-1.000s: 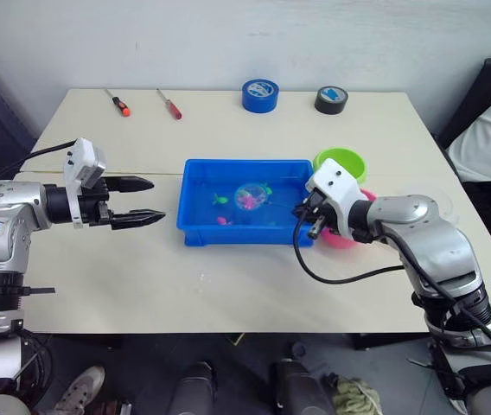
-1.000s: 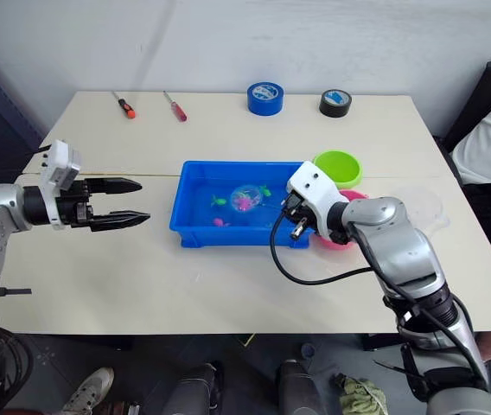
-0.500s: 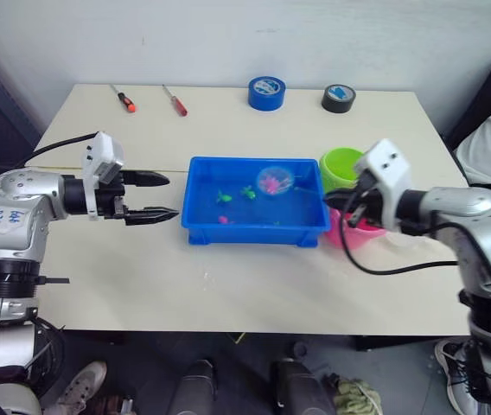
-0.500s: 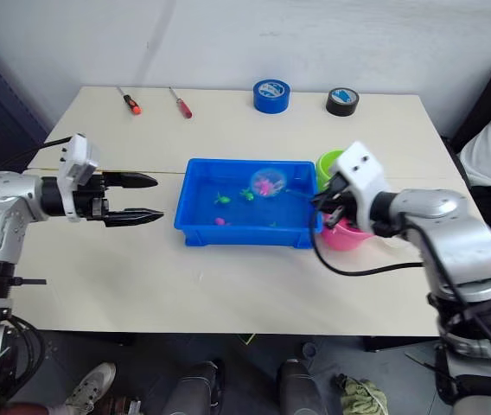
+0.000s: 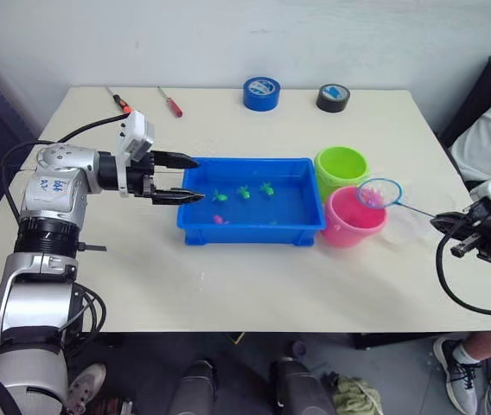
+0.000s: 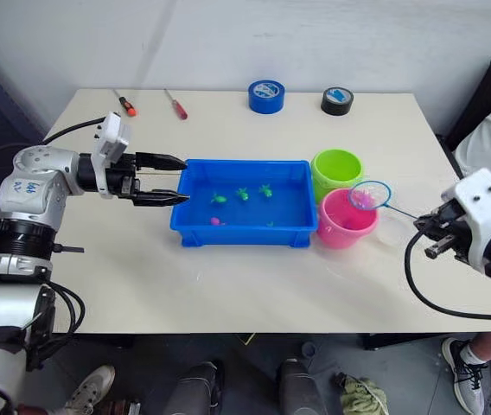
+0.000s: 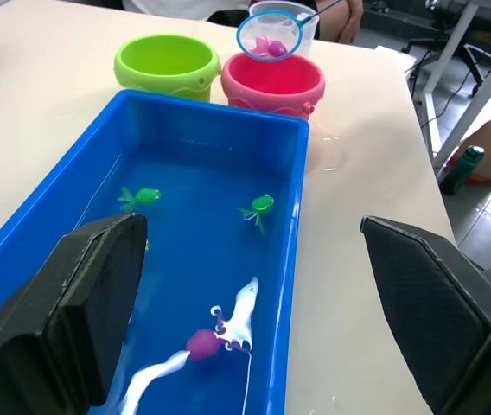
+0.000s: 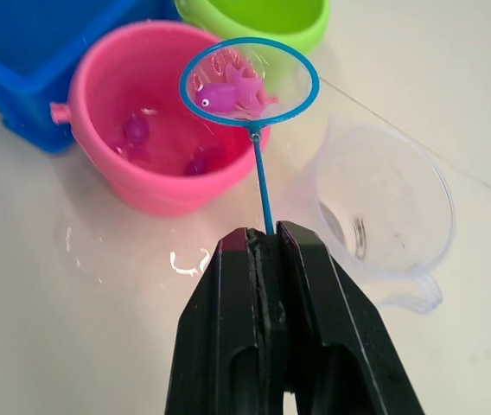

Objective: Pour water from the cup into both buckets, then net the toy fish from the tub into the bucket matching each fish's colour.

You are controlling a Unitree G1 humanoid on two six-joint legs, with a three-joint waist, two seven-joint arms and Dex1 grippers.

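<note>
Pink fish (image 8: 221, 93) in net (image 8: 249, 85) — wrist view

The left arm reaches in from the table's left edge, its left gripper (image 5: 187, 179) level with black fingers spread apart. The right gripper (image 8: 265, 245), over the table's right part, is clamped closed.

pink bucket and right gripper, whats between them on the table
In the right wrist view, bare table with a few water drops lies between the pink bucket and the right gripper, the clear cup off to the right; the net handle crosses that stretch.
</note>
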